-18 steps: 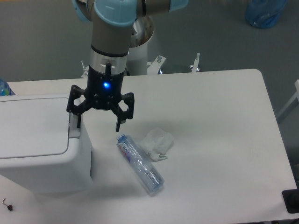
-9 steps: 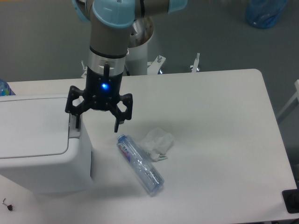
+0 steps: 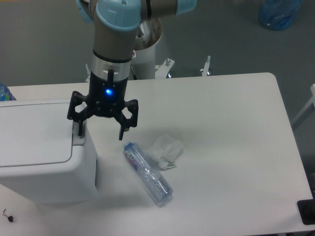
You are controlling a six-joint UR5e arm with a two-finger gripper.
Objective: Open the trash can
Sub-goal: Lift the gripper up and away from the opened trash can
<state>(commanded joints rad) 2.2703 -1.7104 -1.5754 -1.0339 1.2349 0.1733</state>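
The trash can (image 3: 44,162) is a large white boxy bin at the left of the table, its flat lid down. Its grey push tab (image 3: 78,139) sits at the lid's right edge. My gripper (image 3: 101,132) hangs open over the bin's right edge. The left fingertip (image 3: 78,130) is right at the push tab. The right fingertip (image 3: 122,134) hangs over the table beside the bin. Nothing is held.
A clear crushed plastic bottle (image 3: 147,173) lies on the white table (image 3: 231,147) right of the bin. A crumpled piece of clear plastic (image 3: 166,147) lies beside it. A small dark object (image 3: 7,215) lies at the front left.
My gripper has shifted slightly left and a little down the image, towards the bin's push tab. The jaws stay open and the lid stays down.
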